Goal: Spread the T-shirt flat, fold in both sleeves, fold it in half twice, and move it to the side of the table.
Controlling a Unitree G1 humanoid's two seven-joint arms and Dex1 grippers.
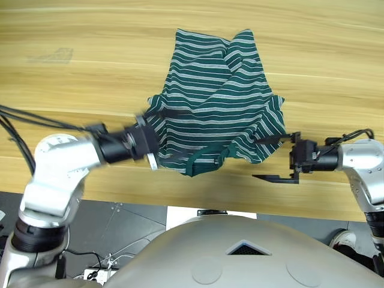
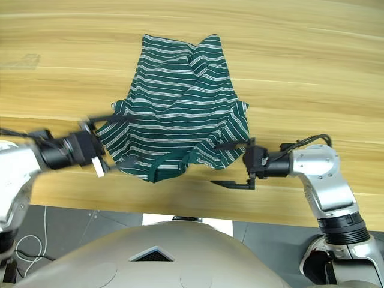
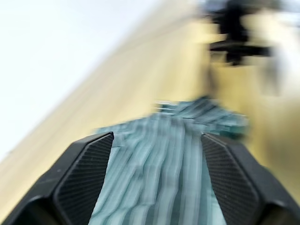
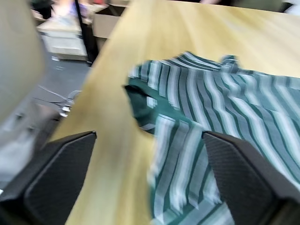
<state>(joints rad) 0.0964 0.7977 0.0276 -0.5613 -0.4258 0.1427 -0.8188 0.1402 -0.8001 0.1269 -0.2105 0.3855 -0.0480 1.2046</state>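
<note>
Left eye view: T-shirt [image 1: 213, 102] lies bunched near the front edge of the surface [image 1: 90, 90], with left hand [image 1: 165, 138] and right hand [image 1: 261, 159] both open at its side edges, apparently to pull it flat.

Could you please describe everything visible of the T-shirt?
The T-shirt is dark green cloth with thin white stripes, lying rumpled, not yet flat, on the wooden table. A plain green band, likely the collar, lies nearest the robot. The left gripper, fingers open, straddles its left edge; the open right gripper is at its right edge.
</note>
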